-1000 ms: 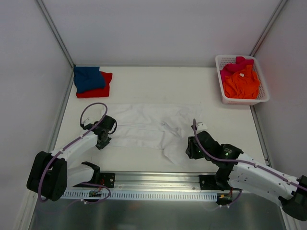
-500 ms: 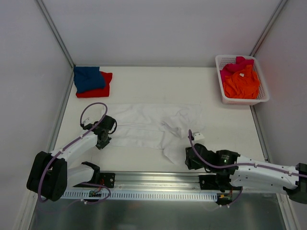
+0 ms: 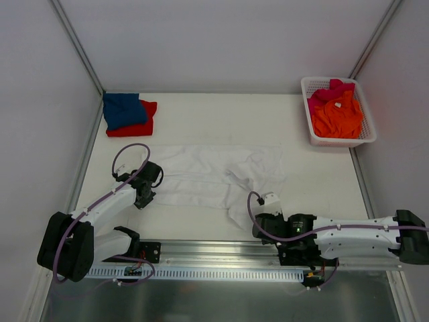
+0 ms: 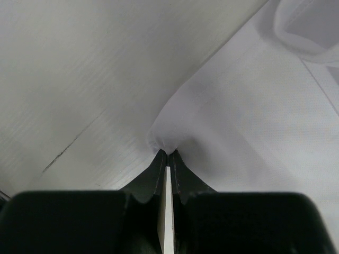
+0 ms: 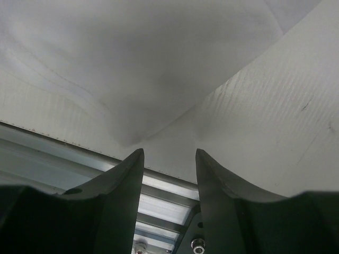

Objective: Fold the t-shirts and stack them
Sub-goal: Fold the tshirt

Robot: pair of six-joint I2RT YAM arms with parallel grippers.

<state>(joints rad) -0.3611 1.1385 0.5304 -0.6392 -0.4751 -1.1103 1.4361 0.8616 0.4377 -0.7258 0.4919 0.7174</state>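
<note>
A large white t-shirt (image 3: 214, 178) lies spread across the middle of the table, with one flap reaching toward the near edge. My left gripper (image 3: 143, 196) is shut on the shirt's left edge; the left wrist view shows the gripper (image 4: 168, 154) pinching a pucker of the white t-shirt (image 4: 254, 106). My right gripper (image 3: 257, 225) is open just right of that near flap. In the right wrist view the gripper (image 5: 169, 154) holds nothing, and the tip of the white t-shirt (image 5: 132, 79) lies just beyond its fingertips. A folded blue t-shirt (image 3: 123, 109) rests on a red t-shirt (image 3: 139, 126) at the back left.
A white lattice basket (image 3: 340, 139) at the back right holds an orange t-shirt (image 3: 337, 117) and a pink t-shirt (image 3: 327, 92). The metal rail (image 3: 221, 251) runs along the near table edge, close under my right gripper. Grey walls enclose the table on three sides.
My right arm has swung down and left toward the near edge, by the shirt's near flap, and its jaws have widened. The left arm and its grip are unchanged.
</note>
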